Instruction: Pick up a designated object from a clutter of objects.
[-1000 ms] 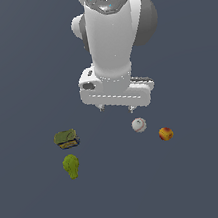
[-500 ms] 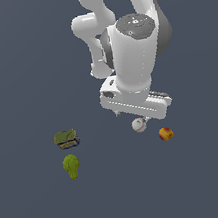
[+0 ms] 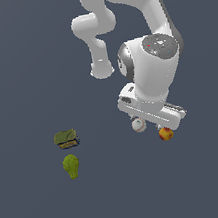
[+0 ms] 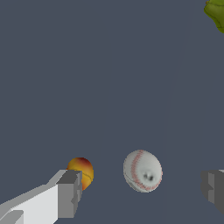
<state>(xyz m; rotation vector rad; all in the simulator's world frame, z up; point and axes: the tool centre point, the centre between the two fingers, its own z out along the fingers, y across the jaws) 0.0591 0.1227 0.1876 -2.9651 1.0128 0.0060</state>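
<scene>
My fingers are spread wide, holding nothing. In the wrist view the baseball sits between them and the apple just outside one. The exterior view adds the box and green fruit, well apart.

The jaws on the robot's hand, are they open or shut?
Open. In the wrist view the gripper has its jaws wide apart, with the baseball between them, untouched.

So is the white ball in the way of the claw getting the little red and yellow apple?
Yes. In the wrist view the baseball sits between the open fingers of the gripper, while the apple lies just outside one finger, partly hidden behind it.
</scene>
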